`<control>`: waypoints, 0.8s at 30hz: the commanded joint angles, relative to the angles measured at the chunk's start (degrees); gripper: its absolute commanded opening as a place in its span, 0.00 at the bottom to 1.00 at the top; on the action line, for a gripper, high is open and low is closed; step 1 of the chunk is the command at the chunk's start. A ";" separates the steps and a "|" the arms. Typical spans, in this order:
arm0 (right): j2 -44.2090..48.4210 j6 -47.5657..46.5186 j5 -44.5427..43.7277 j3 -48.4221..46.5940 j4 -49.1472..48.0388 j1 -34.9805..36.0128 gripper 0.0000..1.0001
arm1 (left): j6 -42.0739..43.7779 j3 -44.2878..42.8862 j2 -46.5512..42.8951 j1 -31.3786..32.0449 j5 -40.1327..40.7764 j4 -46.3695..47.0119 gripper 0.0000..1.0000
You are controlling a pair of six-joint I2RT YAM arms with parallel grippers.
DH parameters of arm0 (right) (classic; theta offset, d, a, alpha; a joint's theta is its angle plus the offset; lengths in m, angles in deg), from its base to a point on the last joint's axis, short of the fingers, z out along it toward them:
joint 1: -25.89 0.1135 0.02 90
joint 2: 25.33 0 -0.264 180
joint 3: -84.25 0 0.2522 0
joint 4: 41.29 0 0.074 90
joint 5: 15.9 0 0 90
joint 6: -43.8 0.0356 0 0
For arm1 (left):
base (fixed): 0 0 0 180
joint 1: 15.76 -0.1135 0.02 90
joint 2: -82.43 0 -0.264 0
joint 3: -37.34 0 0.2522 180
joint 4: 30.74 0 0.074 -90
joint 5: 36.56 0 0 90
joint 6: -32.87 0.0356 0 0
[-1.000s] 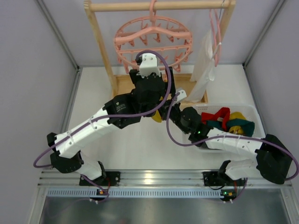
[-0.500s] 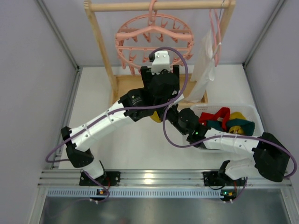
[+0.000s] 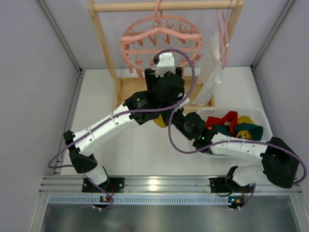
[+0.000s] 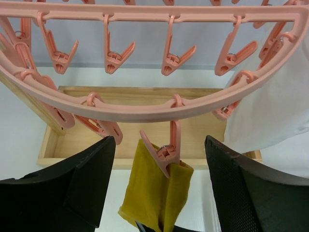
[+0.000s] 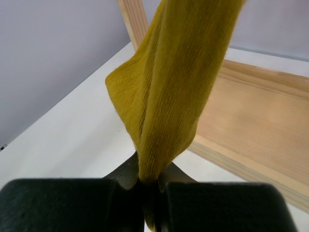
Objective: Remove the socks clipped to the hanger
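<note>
"Sock position against the jaws?"
"Mustard sock (image 4: 154, 193) hangs from a peg (image 4: 166, 152) on the hanger (image 4: 145, 112), at its near rim; left jaws wide, flanking peg and sock top, touching neither; right jaws pinched tight on the sock's lower end."
"Other socks?"
"Red, yellow and teal socks (image 3: 236, 126) heaped in white basket (image 3: 263, 115) on tabletop (image 3: 145, 150), beside right arm."

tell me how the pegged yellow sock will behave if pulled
Probably floppy: the yellow sock hangs in soft folds from its peg. Likely light, since one small peg holds it. It may stretch before slipping free, as the right hand pinches its lower end.
</note>
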 commanded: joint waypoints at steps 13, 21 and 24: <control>1.08 1.24 0.43 -2.08 -1.49 2.73 0.00 | -0.04 0.03 -0.70 -3.60 -2.75 0.02 0.41; 3.37 1.42 -0.45 -0.23 -1.23 2.81 0.00 | -0.04 0.03 -1.23 -3.95 -3.10 0.02 0.19; 5.30 1.42 -0.98 1.44 -0.18 2.81 0.00 | -0.48 0.29 -1.58 -4.12 -4.50 0.02 0.24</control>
